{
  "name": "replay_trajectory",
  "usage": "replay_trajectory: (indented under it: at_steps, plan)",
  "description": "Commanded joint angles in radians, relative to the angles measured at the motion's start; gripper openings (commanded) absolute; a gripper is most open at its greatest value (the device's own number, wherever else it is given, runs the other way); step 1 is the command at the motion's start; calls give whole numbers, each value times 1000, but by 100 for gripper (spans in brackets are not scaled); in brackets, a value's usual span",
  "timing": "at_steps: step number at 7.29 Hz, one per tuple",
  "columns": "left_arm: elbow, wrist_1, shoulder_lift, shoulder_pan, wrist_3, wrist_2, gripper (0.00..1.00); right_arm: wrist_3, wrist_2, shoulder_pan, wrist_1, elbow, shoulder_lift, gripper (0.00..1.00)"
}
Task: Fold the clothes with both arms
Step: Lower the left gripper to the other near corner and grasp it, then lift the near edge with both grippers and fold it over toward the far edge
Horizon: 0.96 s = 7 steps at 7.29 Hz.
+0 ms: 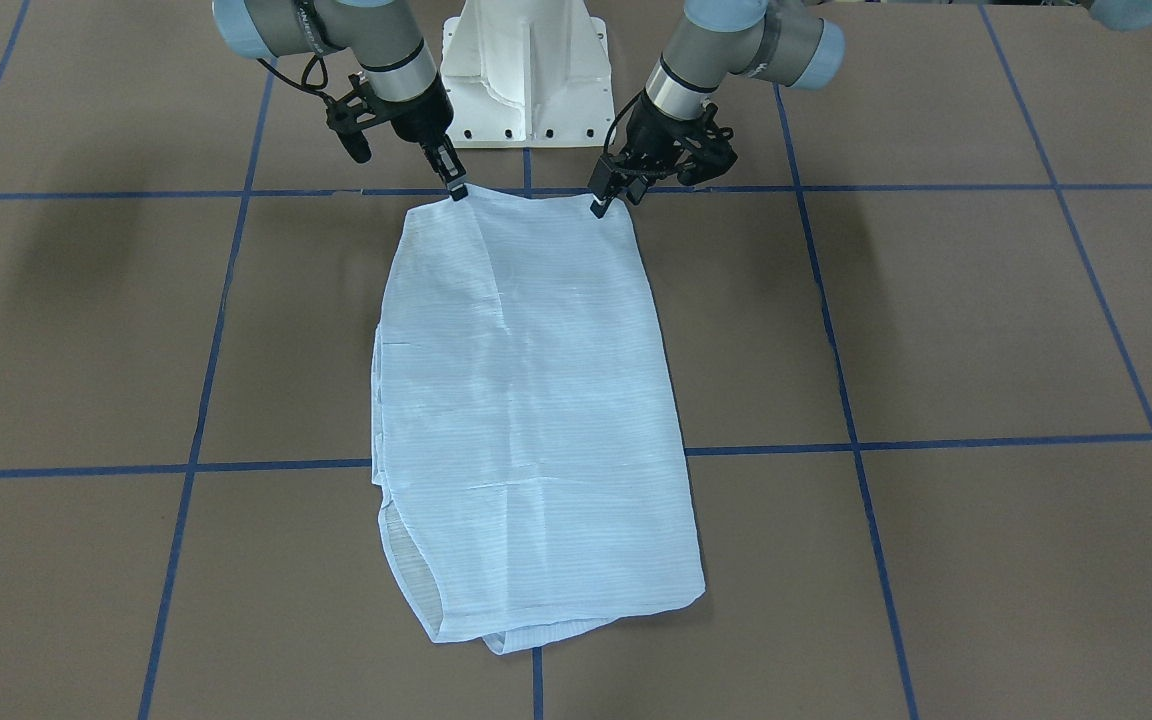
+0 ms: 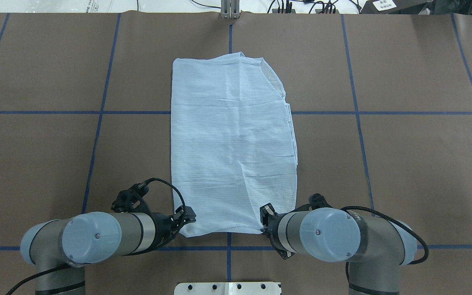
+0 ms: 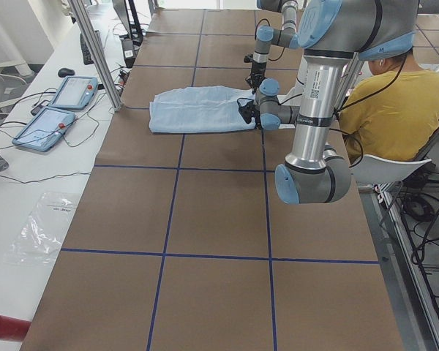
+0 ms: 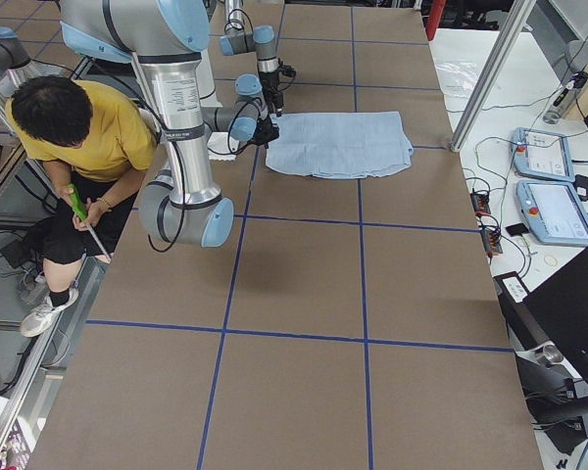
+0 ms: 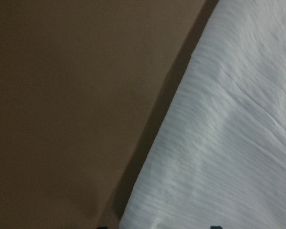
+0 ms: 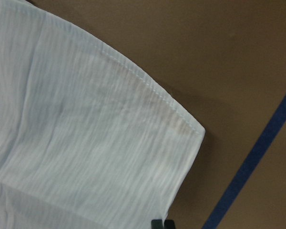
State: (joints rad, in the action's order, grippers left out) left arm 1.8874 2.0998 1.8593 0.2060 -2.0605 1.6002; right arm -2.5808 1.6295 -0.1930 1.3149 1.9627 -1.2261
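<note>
The light-blue striped shirt lies folded into a long flat rectangle in the middle of the table, and shows in the overhead view too. My right gripper is at the shirt's near corner, fingertips together on the hem, and that corner is pulled up a little. My left gripper is at the other near corner. In the left wrist view its tips stand apart at the bottom edge, with the fabric between them. The collar and buttons are hidden.
The white pedestal base stands just behind the grippers. The brown table carries a grid of blue tape. A person in yellow sits behind the robot. Two tablets lie on the side bench beyond the table's far edge.
</note>
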Motion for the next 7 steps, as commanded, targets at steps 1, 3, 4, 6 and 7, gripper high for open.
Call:
replay_trajectory:
  at_steps: [1, 3, 4, 6, 7]
  plan:
    - [-4, -1, 4, -4, -1, -2, 66, -1, 0, 1, 1, 1, 0, 0]
    - [-5, -1, 4, -4, -1, -2, 45, 1, 1, 0, 0, 2, 2, 0]
    - [-10, -1, 4, -4, -1, 0, 35, 1, 1, -2, 0, 2, 2, 0]
    - [-11, -1, 3, -4, 0, 6, 0, 1, 0, 0, 0, 1, 2, 0]
    - [8, -1, 6, -2, -1, 14, 0, -1, 0, -2, 0, 2, 2, 0]
